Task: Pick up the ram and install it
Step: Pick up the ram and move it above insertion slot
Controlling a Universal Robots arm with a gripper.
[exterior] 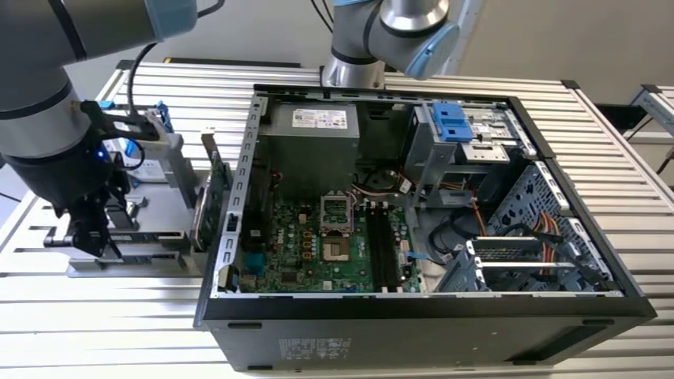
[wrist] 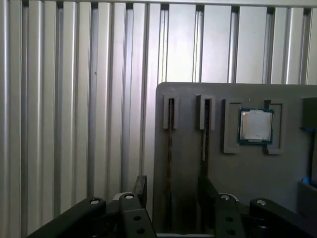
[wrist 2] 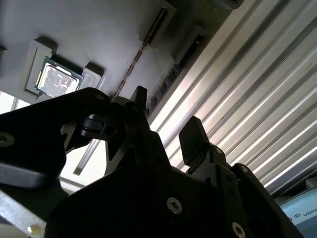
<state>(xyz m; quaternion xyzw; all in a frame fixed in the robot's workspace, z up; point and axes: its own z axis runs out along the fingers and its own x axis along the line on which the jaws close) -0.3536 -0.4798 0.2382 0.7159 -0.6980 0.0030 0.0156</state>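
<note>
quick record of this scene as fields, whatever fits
gripper: open, holding nothing, over the gray tray
ram: two sticks on edge in tray slots, one lined up with the gripper's opening
processor: in its tray pocket
computer case: open, beside the tray
motherboard: memory slots appear empty

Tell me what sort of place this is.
Probably a robotics lab bench for computer assembly: a robot arm stands over a ribbed aluminium table that bears an open computer case and a grey fixture holding a processor chip.
</note>
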